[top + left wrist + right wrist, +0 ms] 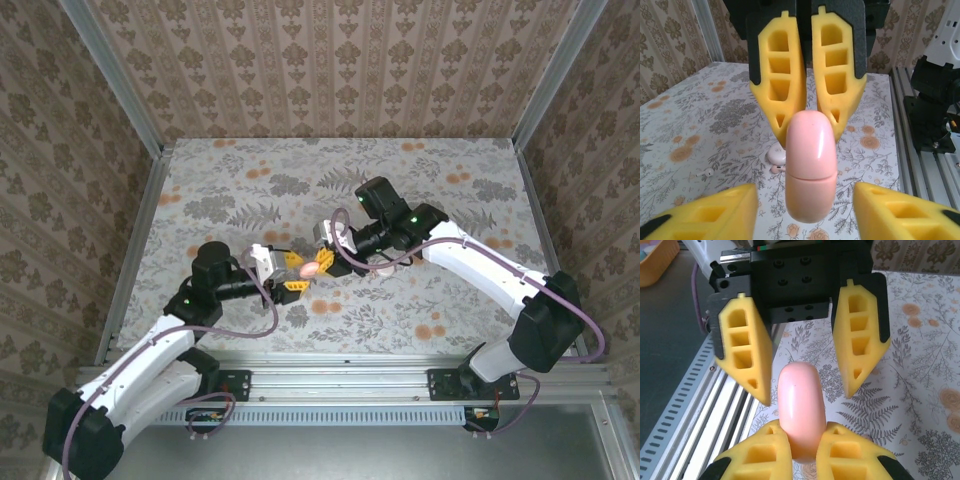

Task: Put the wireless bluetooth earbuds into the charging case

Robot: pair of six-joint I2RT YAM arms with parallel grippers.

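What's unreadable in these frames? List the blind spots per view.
- Left wrist: the charging case covers part of a white rounded piece lying behind it, so I cannot tell whether it is an earbud or a disc.
- Right wrist: the fingers of the right tool hide the case's lower end.
- Top external: the case is too small to read its seam or lid state.

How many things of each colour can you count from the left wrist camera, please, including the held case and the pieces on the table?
Pink: 2, the case and a small piece beside it on the table.
White: 2, an earbud and a rounded piece.
Total: 4.
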